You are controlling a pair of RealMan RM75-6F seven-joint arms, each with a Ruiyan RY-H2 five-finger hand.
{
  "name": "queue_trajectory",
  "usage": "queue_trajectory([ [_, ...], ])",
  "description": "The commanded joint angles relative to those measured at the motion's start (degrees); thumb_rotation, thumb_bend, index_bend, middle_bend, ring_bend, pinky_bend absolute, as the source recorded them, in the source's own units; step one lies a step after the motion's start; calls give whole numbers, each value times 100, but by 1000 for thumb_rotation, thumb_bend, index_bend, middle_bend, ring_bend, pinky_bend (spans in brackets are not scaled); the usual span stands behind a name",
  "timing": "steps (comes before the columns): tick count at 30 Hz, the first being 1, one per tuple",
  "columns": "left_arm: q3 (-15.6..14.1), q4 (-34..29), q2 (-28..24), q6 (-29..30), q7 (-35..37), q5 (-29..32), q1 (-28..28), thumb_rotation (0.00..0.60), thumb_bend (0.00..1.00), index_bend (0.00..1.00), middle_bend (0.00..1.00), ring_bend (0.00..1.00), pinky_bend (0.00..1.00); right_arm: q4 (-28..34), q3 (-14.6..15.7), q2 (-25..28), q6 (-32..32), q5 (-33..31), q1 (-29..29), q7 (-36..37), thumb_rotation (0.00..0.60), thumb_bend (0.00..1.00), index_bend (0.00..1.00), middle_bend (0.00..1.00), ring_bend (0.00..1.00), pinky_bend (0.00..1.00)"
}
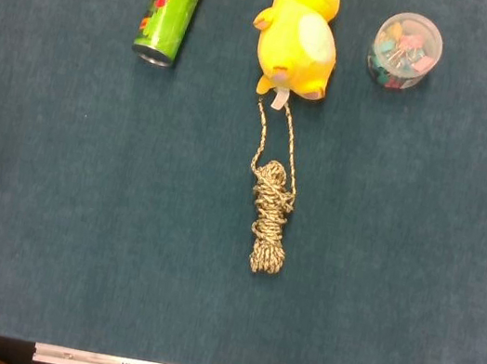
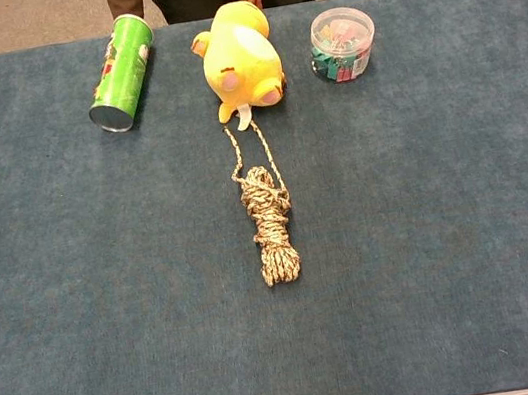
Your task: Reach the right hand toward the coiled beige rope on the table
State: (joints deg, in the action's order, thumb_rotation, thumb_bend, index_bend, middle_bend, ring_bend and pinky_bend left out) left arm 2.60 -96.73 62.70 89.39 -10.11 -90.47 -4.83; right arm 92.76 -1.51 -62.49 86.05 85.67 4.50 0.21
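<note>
Beige speckled rope, yellow plush toy (white belly), green can, teal cloth.

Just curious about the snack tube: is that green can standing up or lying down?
Lying down. The green can rests on its side on the blue table, its round end facing the camera.

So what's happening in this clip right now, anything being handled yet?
Nothing is being handled yet. Only a robot fingertip shows at the left edge of the head view, and no hand in the chest view. The coiled beige rope lies untouched near the middle of the blue table, with a loose loop running up toward the yellow plush toy. A green can lies on its side to the left of the toy, and a clear tub of clips stands to its right.
</note>
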Motion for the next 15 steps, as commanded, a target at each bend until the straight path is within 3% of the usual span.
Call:
queue_trajectory([
  [1,-3,-2,-1,-9,-8,-2,-4,600,227,0,0,0,0,-6,-7,-4,-8,6,-3,10,600,717,0,107,10,105],
  [9,-20,-37,-9,18,-18,-41,9,600,227,0,0,0,0,-88,-25,-12,57,250,19,208,600,718,0,107,10,105],
  [15,-36,-111,-36,47,-33,-58,33,600,227,0,0,0,0,-381,40,-120,67,652,125,895,600,718,0,92,41,127],
])
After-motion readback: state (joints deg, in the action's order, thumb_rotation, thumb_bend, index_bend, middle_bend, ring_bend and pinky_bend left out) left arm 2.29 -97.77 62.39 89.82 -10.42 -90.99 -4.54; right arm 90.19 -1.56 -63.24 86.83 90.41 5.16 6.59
